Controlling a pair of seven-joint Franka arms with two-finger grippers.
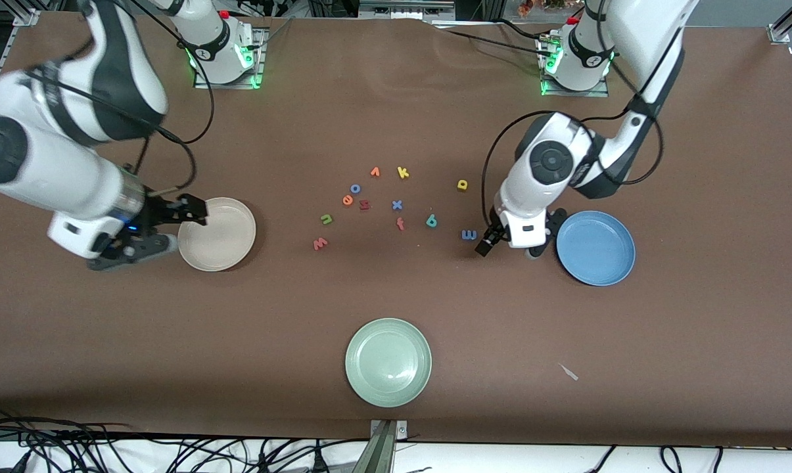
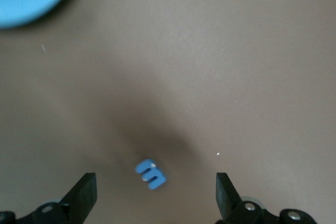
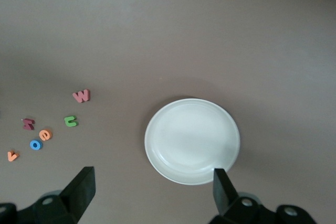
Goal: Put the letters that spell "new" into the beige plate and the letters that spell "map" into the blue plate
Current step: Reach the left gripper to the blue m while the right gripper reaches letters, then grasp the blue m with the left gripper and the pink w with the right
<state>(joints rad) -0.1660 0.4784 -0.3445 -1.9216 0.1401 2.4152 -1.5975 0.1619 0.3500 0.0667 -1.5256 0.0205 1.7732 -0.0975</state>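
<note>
The left gripper (image 1: pixel 509 248) hung low at right of centre in the front view, fingers (image 2: pixel 84 195) spread wide and holding nothing, with the blue m (image 2: pixel 150 174) lying on the table between them in the lower middle of the left wrist view, touching neither. The blue plate (image 1: pixel 595 247) sat empty just beside that gripper, toward the left arm's end. At the frame's left the right gripper (image 1: pixel 165 226) hovered at the rim of the empty beige plate (image 1: pixel 217 234), its fingers (image 3: pixel 80 192) equally wide apart and empty. The rest lay loose in mid-frame: the w (image 1: pixel 320 244), n (image 1: pixel 326 219) and e (image 1: pixel 348 200) toward the beige plate, the p (image 1: pixel 431 221) and a (image 1: pixel 462 184) nearer the m. A green plate (image 1: pixel 388 362) sat at lower centre.
</note>
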